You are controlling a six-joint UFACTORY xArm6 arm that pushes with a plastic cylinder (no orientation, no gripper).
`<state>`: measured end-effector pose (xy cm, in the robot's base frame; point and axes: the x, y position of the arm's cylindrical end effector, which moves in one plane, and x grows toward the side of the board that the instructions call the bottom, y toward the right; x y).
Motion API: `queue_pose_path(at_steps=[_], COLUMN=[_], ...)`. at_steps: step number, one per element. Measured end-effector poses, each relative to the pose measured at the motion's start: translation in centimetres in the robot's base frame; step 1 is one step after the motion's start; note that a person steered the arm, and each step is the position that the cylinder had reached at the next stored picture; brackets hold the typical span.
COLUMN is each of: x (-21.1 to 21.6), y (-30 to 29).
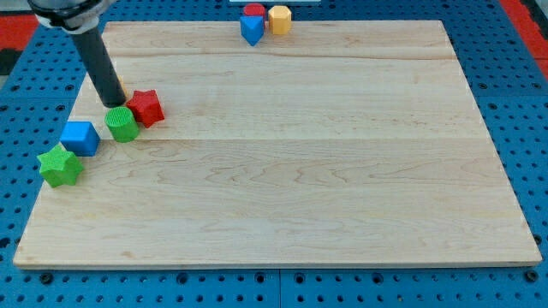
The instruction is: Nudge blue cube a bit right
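at the board's left, my tip (114,104) sits bare, holding nothing, just above the green cylinder (122,124) and beside the red star (146,108). the blue cube (80,138) lies lower left, touching the green star (60,165).

Blue cube (80,137), flat on the wooden board near the view's left edge, between green star (60,165) and green cylinder (122,124).

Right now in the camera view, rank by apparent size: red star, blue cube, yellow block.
1-2. red star and blue cube: look alike, not ranked.
3. yellow block: smallest, though it sits farther up the board, so true size is unsure.
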<state>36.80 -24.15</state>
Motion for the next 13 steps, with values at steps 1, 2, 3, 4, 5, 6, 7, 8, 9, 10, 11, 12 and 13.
queue_pose_path(at_steps=[1, 2, 3, 4, 5, 6, 7, 8, 9, 10, 11, 12, 13], x=[-0.5, 0.6, 1.8, 1.9, 2.0, 2.2, 2.8, 4.0, 4.2, 7.1, 8.2, 8.2, 8.4], y=[-4.0, -6.3, -6.4, -6.3, -5.6, -1.0, -1.8, -6.3, -6.4, -6.3, -6.4, -6.4, -6.4])
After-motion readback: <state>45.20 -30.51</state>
